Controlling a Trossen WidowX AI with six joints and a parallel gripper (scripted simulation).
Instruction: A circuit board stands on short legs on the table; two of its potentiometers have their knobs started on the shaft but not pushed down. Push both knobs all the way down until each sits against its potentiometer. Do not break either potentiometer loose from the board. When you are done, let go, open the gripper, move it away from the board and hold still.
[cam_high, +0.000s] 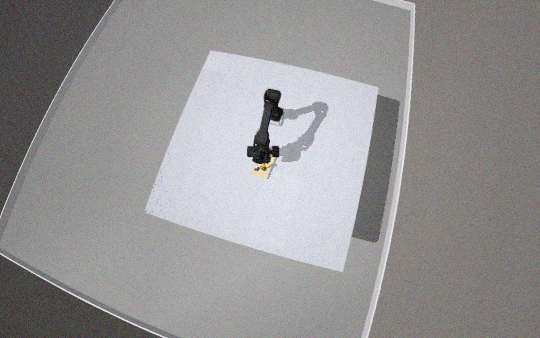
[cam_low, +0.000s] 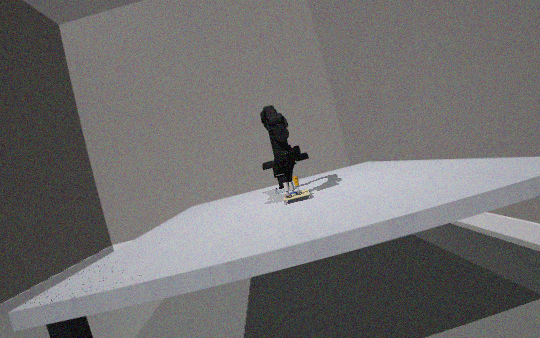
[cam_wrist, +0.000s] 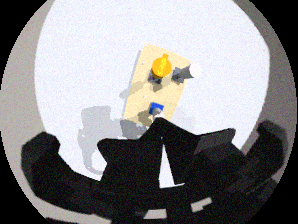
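Note:
The circuit board (cam_high: 261, 175) (cam_low: 300, 198) (cam_wrist: 170, 95) is a pale yellow rectangle on the table. In the wrist view, an orange knob (cam_wrist: 161, 67) (cam_low: 295, 181) stands high over a dark part near the board's far end. A white round top (cam_wrist: 195, 70) sits on a dark grey part to its right. A blue potentiometer (cam_wrist: 156, 107) with a grey shaft is at the near end. My gripper (cam_wrist: 159, 120) (cam_low: 287, 187) is shut and empty, its tips beside or over that near end. Contact, and how far each knob sits down, cannot be told.
The white table (cam_high: 300, 210) (cam_low: 215, 235) surrounds the board. The black arm (cam_high: 265, 120) (cam_low: 278, 135) reaches over the board's near end and hides part of it in the top view. Shadows of the arm fall beside it.

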